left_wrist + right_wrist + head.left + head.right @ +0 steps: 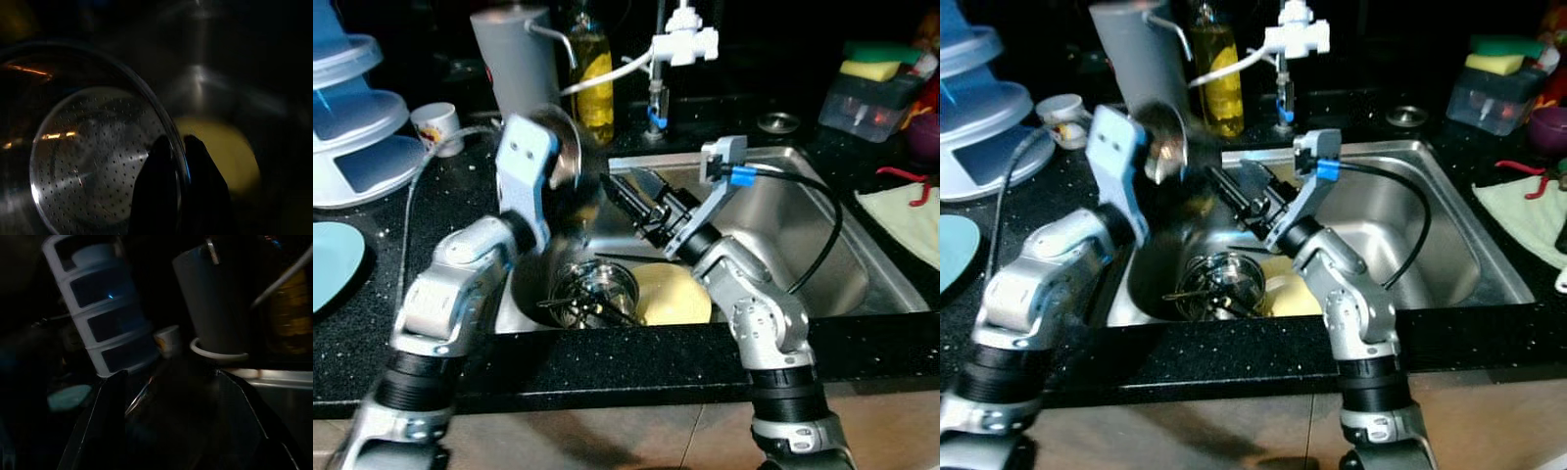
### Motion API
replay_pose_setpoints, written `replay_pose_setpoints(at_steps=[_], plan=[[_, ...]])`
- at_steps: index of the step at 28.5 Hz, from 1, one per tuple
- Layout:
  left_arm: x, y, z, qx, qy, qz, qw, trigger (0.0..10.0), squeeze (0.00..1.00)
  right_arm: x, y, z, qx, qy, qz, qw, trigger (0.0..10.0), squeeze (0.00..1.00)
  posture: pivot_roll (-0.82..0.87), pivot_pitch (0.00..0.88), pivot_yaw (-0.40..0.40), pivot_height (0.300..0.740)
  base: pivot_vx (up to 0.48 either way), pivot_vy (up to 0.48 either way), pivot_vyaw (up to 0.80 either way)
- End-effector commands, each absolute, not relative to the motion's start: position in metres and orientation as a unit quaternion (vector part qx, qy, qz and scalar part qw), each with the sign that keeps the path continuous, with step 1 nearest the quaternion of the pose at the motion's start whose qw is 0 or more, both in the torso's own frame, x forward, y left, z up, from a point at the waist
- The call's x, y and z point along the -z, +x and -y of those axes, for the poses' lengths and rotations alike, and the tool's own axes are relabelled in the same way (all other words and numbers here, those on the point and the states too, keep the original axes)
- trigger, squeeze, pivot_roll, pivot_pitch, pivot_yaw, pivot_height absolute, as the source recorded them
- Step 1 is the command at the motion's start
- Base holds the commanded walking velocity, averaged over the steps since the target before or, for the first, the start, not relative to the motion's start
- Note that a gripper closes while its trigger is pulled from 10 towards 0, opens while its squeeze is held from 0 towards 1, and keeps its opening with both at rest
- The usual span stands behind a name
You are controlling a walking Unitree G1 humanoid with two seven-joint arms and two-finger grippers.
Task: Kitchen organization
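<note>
- Gripping the rim of a perforated steel strainer (93, 161), our left claw (178, 191) is clenched on it: the left wrist view shows one black finger inside the rim and one outside, pinching the edge.
- We hold that strainer (558, 157) above the left end of the sink (822, 196), at centre left of the left eye view, tilted up on edge (its face blurred there, so holes cannot be read).
- Our right claw (628, 204) reaches from the frame's centre toward the strainer, fingers splayed apart in the right wrist view and grasping nothing we can see.
- The move ahead turns on this, we judge: the strainer lies just to the upper left of the right claw's tips, rim toward them, so the right arm is nearest for a handover or steadying.
- Below both claws, a wire whisk-like utensil in a steel bowl (597, 294) rests in the sink beside a yellow plate (674, 294).
- Of the wrist views, only the right faces the desk's far side: a white tiered rack (98, 313) and grey jug (220, 298).
</note>
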State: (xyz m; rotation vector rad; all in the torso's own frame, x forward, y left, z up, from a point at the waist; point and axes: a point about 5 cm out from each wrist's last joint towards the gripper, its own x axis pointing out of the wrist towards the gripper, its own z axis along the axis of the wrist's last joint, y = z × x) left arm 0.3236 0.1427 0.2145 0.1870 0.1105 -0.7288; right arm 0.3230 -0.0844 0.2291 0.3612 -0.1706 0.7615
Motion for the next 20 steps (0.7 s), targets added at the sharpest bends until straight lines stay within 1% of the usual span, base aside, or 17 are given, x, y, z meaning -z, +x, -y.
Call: replay_pose_setpoints(at_steps=[1,4,6,7,8,9,11,13,18,20], plan=[[-0.203,0.321,-0.153,0.392,0.113,-0.105,0.907,10.0,0.0,-0.229,0.33,0.093,-0.344,0.167,0.071,0.921,10.0,0.0,-0.01,0.0,0.049,0.74,0.0,0.0,0.0],[-0.202,0.32,-0.155,0.406,0.124,-0.109,0.899,10.0,0.0,-0.23,0.331,0.096,-0.338,0.167,0.072,0.924,10.0,0.0,-0.01,0.0,0.05,0.74,0.0,0.0,0.0],[-0.201,0.316,-0.151,0.46,0.15,-0.098,0.87,10.0,0.0,-0.232,0.333,0.102,-0.327,0.166,0.076,0.927,10.0,0.0,-0.01,0.0,0.048,0.74,0.0,0.0,0.0],[-0.201,0.313,-0.147,0.487,0.145,-0.093,0.856,10.0,0.0,-0.234,0.333,0.103,-0.326,0.166,0.078,0.928,10.0,0.0,-0.02,0.0,0.049,0.74,0.0,0.0,0.0],[-0.201,0.313,-0.147,0.487,0.145,-0.093,0.856,10.0,0.0,-0.234,0.333,0.103,-0.326,0.166,0.078,0.928,10.0,0.0,-0.02,0.0,0.049,0.74,0.0,0.0,0.0],[-0.201,0.312,-0.144,0.507,0.137,-0.089,0.846,10.0,0.0,-0.235,0.333,0.104,-0.325,0.166,0.08,0.928,10.0,0.0,-0.02,0.0,0.049,0.74,0.0,0.0,0.0],[-0.197,0.319,-0.138,0.533,0.135,-0.092,0.83,10.0,0.0,-0.239,0.33,0.105,-0.326,0.164,0.085,0.927,10.0,0.0,-0.03,0.0,0.048,0.74,0.0,0.0,0.0],[-0.196,0.326,-0.137,0.532,0.139,-0.086,0.831,10.0,0.0,-0.24,0.329,0.106,-0.327,0.164,0.085,0.927,10.0,0.0,-0.04,0.0,0.047,0.74,0.0,0.0,0.0],[-0.193,0.35,-0.142,0.494,0.135,-0.077,0.855,10.0,0.0,-0.241,0.324,0.107,-0.328,0.162,0.08,0.927,10.0,0.0,-0.06,0.013,0.045,0.74,0.0,0.0,0.0],[-0.19,0.354,-0.143,0.486,0.141,-0.084,0.859,10.0,0.0,-0.242,0.322,0.107,-0.328,0.16,0.079,0.928,10.0,0.0,-0.07,0.02,0.045,0.74,0.0,0.0,0.0]])
